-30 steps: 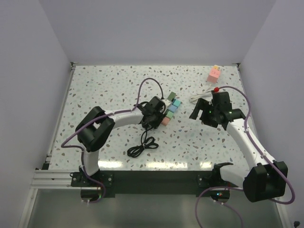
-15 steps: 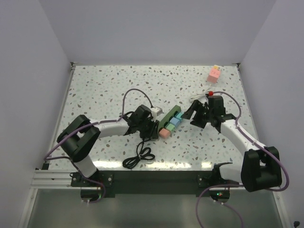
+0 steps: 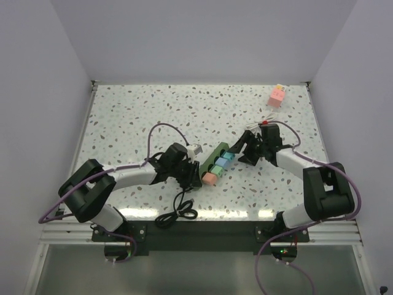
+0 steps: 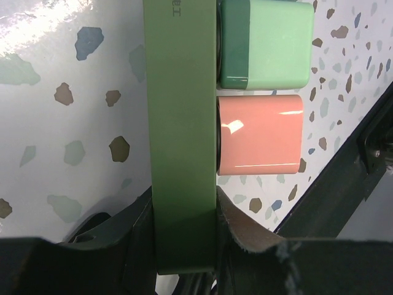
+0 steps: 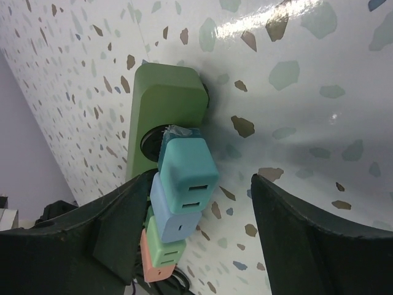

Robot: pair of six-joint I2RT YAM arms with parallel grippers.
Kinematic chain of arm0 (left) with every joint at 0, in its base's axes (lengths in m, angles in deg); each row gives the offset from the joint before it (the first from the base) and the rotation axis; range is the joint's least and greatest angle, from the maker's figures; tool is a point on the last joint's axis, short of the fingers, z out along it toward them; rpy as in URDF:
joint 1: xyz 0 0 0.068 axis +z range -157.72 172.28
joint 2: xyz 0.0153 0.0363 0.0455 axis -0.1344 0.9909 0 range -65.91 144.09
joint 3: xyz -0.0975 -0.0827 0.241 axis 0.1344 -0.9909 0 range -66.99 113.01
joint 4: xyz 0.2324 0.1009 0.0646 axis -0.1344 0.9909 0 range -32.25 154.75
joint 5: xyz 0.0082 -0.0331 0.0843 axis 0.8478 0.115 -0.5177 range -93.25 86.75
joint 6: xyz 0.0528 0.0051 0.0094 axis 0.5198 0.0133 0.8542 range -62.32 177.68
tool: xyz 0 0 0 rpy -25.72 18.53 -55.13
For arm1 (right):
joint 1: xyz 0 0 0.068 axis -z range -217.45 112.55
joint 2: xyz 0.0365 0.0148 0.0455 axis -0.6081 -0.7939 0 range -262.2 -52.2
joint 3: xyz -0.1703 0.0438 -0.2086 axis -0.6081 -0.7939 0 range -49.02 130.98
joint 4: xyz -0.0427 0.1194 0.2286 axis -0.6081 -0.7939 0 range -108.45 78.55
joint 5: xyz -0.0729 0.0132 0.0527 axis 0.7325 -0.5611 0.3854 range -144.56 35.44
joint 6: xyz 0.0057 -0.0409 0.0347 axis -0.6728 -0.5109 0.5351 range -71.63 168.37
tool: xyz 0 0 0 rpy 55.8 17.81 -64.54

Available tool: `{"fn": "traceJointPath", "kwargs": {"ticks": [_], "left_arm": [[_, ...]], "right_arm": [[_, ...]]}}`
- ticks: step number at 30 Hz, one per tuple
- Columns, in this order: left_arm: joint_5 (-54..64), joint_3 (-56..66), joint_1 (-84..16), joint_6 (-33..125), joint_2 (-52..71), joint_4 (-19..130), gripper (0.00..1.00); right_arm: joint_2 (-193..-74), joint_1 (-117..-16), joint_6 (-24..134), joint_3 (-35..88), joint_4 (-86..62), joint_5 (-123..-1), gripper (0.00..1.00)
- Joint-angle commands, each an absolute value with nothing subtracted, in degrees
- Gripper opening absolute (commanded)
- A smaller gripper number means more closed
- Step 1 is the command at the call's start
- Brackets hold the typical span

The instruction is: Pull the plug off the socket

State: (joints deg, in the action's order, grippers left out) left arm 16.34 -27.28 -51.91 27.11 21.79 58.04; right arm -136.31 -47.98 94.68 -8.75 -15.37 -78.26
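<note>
Black cord [image 3: 178,210] lies coiled beside the left arm. It's a snag risk if the bar gets dragged.

Left pincer [image 4: 184,208] is clenched on the near end of the socket [image 4: 184,92], which lies diagonally mid-table [image 3: 123,117]. The pads sit on both long sides, just past the pink plug [image 4: 261,135]. The hold is on the very end only, so a pull at the far end has a long lever. The bar could pivot or slip out of the pads.

Four plugs sit in a touching row: pink, green [image 4: 264,43], blue [image 5: 175,212], teal [image 5: 187,163]. Packed that tight, closing on one could catch its neighbour too.

Right pincer [image 5: 204,184] is released, jaws wide. The teal plug sits close to one finger, not centred. It looks like no contact, but the wrist view is too oblique to be sure.

Closing off-centre would shove the plug sideways and cock it in its seat instead of gripping it. The pull needs to go straight out along the prongs. Any angle likely binds it and hauls the whole socket along.
</note>
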Motion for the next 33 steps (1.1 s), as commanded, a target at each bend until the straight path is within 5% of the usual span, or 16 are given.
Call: {"fn": "traceJointPath", "kwargs": {"ticks": [1,7,11,12,14,15,18,20,33], "left_arm": [[17.6,-27.3,-52.5,24.9,18.2,50.5,0.0],[17.8,-27.9,-53.6,23.8,17.5,49.2,0.0],[17.7,-28.6,-54.3,23.8,17.1,49.0,0.0],[17.6,-28.7,-54.3,23.9,17.1,49.4,0.0],[16.4,-28.8,-54.3,24.1,16.6,50.4,0.22],[15.7,-28.8,-54.3,24.6,16.4,51.8,0.47],[12.2,-27.8,-54.3,26.3,15.2,54.9,0.82],[10.2,-26.2,-54.2,27.4,15.0,57.5,0.94],[6.4,-10.0,-54.0,34.7,25.2,66.1,1.0]], "right_arm": [[-138.3,-49.8,96.6,-8.2,-11.7,-80.3,0.71],[-144.3,-51.9,99.4,-8.4,-5.6,-81.8,0.6],[-146.3,-52.6,99.6,-6.8,-4.7,-82.2,0.36],[-146.2,-52.6,99.5,-6.7,-4.8,-82.2,0.2],[-145.5,-52.6,98.0,-5.9,-7.0,-82.3,0.04],[-145.2,-52.6,97.2,-5.5,-8.0,-82.2,0.0],[-144.1,-52.7,93.7,-4.1,-12.8,-82.2,0.0],[-143.9,-53.2,90.0,-2.2,-18.4,-81.6,0.0],[-143.2,-57.6,85.8,6.4,-34.6,-76.3,0.0]]}}
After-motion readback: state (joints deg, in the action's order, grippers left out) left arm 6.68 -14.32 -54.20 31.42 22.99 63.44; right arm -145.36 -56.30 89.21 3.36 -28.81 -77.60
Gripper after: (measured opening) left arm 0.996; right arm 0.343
